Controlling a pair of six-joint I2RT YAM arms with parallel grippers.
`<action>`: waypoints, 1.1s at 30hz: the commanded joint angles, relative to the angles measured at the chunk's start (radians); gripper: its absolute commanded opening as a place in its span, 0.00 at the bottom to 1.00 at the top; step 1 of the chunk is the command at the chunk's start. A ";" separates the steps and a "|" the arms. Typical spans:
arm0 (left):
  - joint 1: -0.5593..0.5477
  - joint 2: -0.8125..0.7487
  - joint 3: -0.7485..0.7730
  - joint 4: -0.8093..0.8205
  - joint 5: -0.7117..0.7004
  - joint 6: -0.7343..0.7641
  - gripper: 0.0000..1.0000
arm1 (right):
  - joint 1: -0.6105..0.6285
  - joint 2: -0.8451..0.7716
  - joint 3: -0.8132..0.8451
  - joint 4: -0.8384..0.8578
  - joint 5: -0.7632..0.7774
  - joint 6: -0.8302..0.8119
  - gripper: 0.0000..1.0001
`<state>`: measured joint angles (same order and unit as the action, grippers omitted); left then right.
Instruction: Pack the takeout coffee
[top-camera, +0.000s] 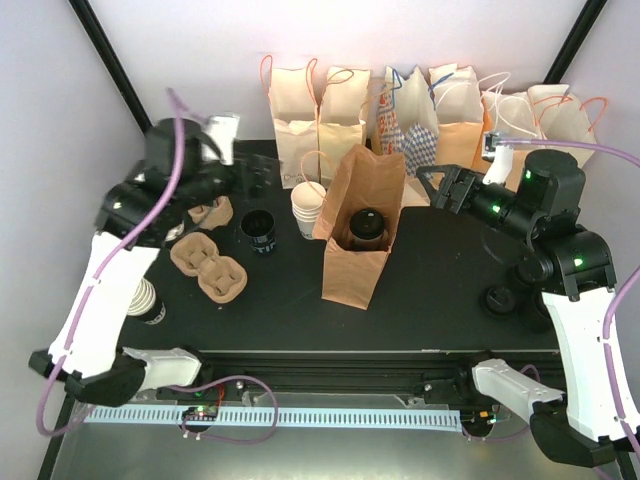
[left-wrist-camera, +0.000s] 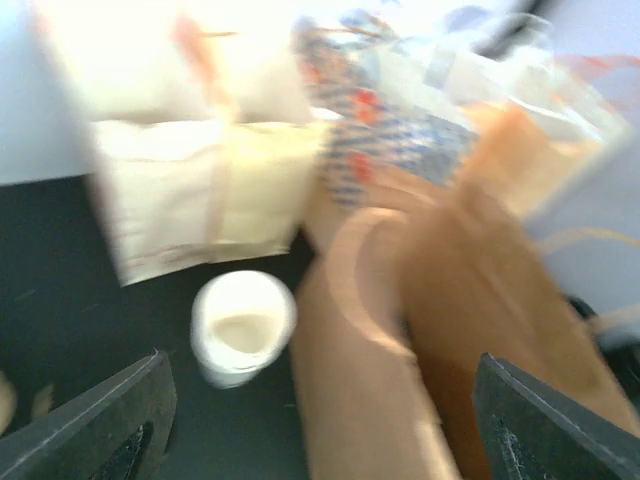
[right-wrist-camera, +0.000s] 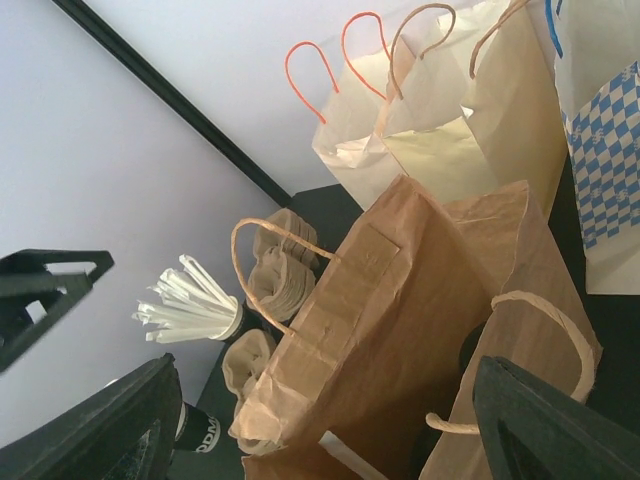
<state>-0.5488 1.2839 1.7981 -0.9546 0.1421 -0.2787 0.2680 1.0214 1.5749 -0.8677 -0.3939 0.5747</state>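
At 10 o'clock: left pincer (left-wrist-camera: 320, 362), spread wide, pinching nothing. Nearby: pulp carriers (top-camera: 207, 266) in two spots, one black cup (top-camera: 258, 232) with white lettering too small to read, one white cup stack (top-camera: 309, 208). At worktop (top-camera: 440, 270) centre: one open brown bag (top-camera: 355, 265), one takeout coffee (top-camera: 367, 226) inside. Along 12 o'clock: about six bags (top-camera: 455, 105). At 2 o'clock: right pincer (top-camera: 441, 186), spread, empty.

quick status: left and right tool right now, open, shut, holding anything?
Left tool: open, holding nothing.
Right tool: open, holding nothing.
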 joint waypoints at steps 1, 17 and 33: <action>0.296 -0.070 -0.034 -0.173 -0.004 -0.079 0.84 | 0.002 -0.011 -0.004 -0.002 0.016 -0.012 0.82; 0.738 0.150 -0.176 -0.263 -0.175 -0.007 0.66 | 0.001 -0.010 0.013 -0.050 -0.019 -0.025 0.82; 0.768 0.397 -0.100 -0.260 -0.091 0.003 0.37 | 0.002 -0.008 0.001 -0.050 -0.031 -0.035 0.82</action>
<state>0.2134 1.6840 1.6623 -1.2255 0.0345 -0.2764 0.2680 1.0145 1.5650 -0.9241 -0.4095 0.5552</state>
